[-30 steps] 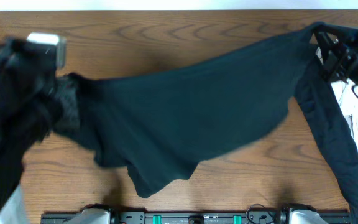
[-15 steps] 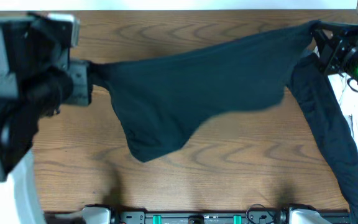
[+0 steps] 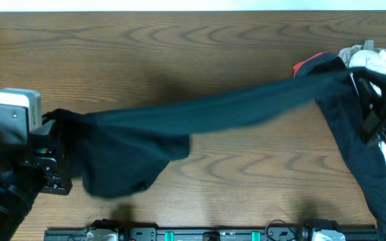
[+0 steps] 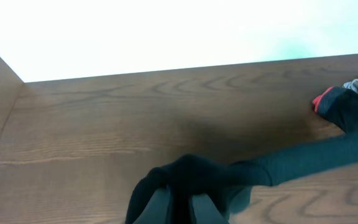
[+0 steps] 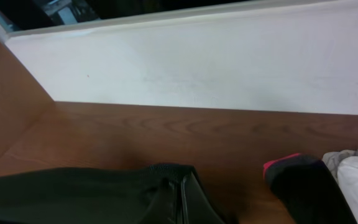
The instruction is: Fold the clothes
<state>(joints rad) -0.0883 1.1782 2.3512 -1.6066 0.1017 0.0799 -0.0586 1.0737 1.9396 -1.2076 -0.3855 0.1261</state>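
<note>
between wide-apart left tool (image 3: 57, 126) and right tool (image 3: 354, 82), a taut black t-shirt (image 3: 213, 111)

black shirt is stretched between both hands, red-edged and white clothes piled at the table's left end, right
No: overhead view shows the red-edged garment and white one at the table's right end. The black shirt is stretched between left hand and right hand.

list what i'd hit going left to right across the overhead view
left gripper → black T-shirt, stretched across the middle → red-edged black garment → white garment
</note>
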